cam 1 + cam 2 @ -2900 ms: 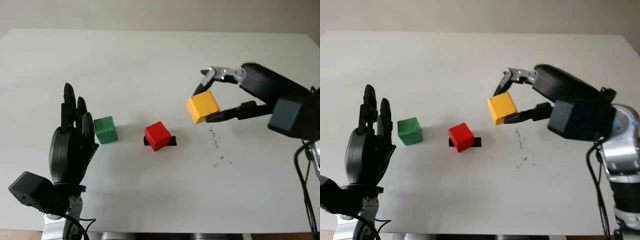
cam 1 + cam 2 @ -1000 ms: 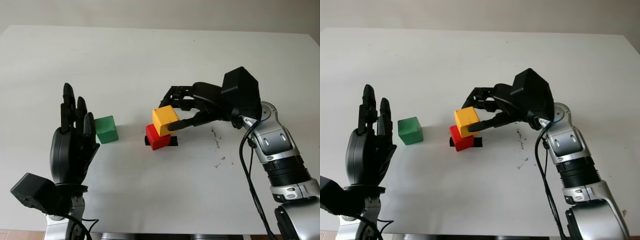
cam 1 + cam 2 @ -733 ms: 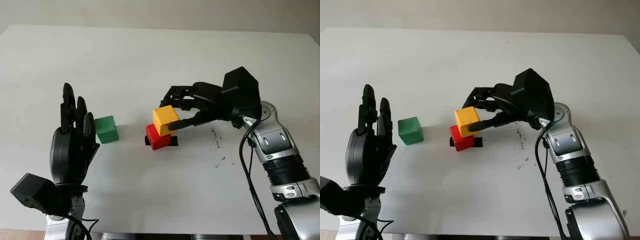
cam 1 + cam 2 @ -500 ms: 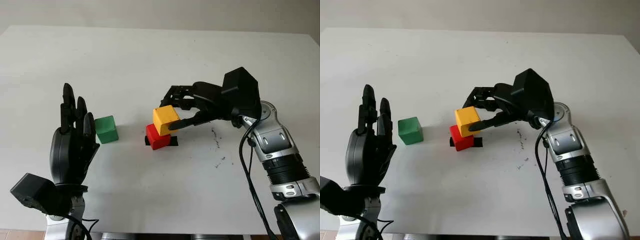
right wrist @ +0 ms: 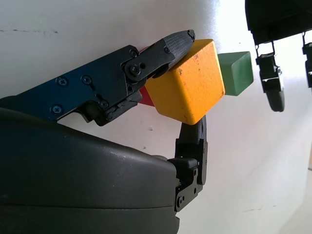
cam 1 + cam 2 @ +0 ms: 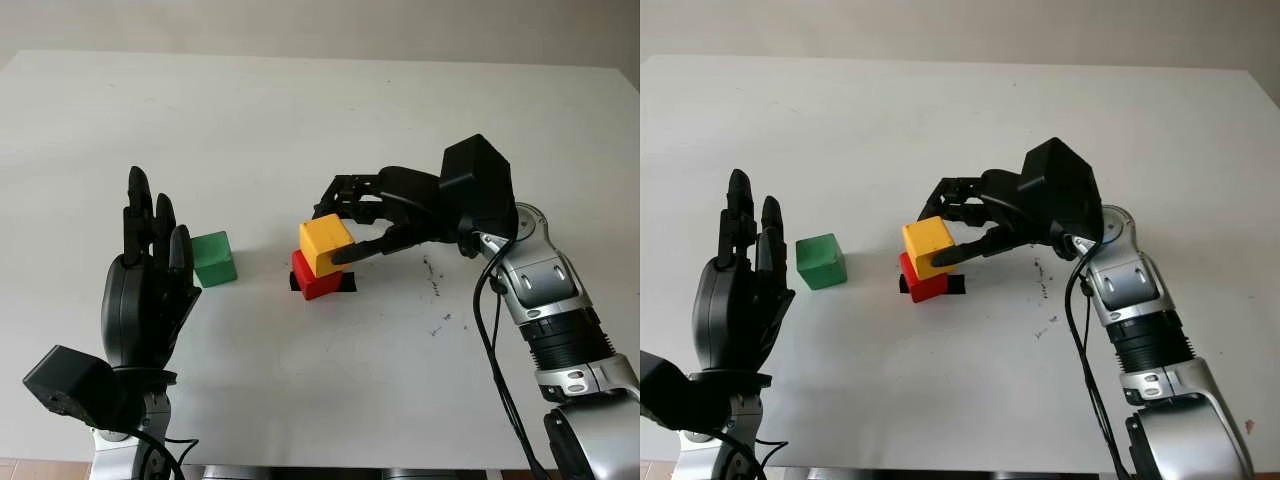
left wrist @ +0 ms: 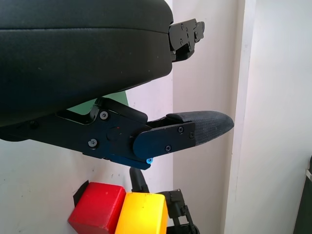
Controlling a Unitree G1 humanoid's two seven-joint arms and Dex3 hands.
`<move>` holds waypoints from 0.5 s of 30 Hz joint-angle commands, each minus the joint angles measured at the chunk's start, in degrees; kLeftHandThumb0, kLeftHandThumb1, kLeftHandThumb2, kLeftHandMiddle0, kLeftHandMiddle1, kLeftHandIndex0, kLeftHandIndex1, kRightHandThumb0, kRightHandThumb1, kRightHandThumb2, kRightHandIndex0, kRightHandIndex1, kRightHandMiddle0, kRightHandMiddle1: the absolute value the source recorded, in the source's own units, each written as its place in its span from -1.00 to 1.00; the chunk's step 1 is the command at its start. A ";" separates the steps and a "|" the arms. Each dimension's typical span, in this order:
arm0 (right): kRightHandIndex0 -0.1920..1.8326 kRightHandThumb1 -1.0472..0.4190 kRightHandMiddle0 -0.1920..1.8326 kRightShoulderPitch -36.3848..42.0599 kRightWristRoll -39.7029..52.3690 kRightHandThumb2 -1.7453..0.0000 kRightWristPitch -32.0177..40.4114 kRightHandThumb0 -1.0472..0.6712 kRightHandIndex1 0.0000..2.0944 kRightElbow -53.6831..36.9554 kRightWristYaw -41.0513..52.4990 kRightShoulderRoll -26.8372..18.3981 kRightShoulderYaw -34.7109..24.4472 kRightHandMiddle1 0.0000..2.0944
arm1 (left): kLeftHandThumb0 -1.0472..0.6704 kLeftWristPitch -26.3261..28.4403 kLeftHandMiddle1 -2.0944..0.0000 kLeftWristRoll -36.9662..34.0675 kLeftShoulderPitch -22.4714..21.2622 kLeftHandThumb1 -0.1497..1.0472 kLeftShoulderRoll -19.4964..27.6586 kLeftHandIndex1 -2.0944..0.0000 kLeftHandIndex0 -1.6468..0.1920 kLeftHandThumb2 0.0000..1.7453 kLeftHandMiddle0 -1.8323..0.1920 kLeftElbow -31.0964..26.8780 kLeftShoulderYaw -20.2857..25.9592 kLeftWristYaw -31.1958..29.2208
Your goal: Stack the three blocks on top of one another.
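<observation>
Pinching the yellow block [image 6: 326, 244] by opposite faces, the right hand [image 6: 372, 218] sets it skewed atop the red block [image 6: 316, 281] at table centre. Green block [image 6: 212, 258] at nine o'clock, beside the open left hand [image 6: 148, 290]. Blocks judged light, rigid, smooth; grip flat sides.

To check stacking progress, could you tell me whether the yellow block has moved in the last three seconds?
Yes: the yellow block, held by the right hand, came left onto the red block.

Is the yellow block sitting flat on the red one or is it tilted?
Tilted. The yellow block sits askew over the red block, overhanging it, gripped by the right hand.
</observation>
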 commanded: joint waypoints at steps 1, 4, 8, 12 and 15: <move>-0.58 -0.81 -0.45 0.13 0.57 0.94 0.17 -0.36 -0.96 -1.61 0.11 0.24 0.08 0.52 | -0.57 0.45 0.95 0.41 0.78 1.00 -0.17 0.98 1.00 -0.35 0.98 -1.05 -0.16 0.41; -0.59 -0.81 -0.46 0.40 0.79 0.94 0.35 -0.35 -0.96 -2.02 0.00 0.25 0.05 0.53 | -0.57 0.37 0.95 0.23 0.75 1.00 -0.26 0.97 1.00 -0.35 0.98 -0.88 -0.23 0.36; -0.59 -0.81 -0.47 0.65 0.68 0.94 0.26 -0.36 -0.96 -2.41 -0.03 0.12 0.12 0.53 | -0.58 0.51 0.95 0.17 0.93 1.00 -0.41 0.97 1.00 -0.36 0.98 -1.12 -0.29 0.45; -0.59 -0.81 -0.47 0.59 0.31 0.94 -0.47 -0.36 -0.96 -1.92 -0.26 0.06 0.24 0.53 | -0.57 -0.10 0.95 -0.27 0.87 1.00 -0.36 0.98 1.00 -0.36 0.98 -0.73 -0.20 0.01; -0.59 -0.82 -0.48 0.67 -0.19 0.94 -2.01 -0.36 -0.96 -1.35 -0.66 0.04 0.45 0.53 | -0.57 -1.32 0.95 -0.68 0.58 1.00 -0.30 0.97 1.00 -0.36 0.98 0.54 0.03 -0.60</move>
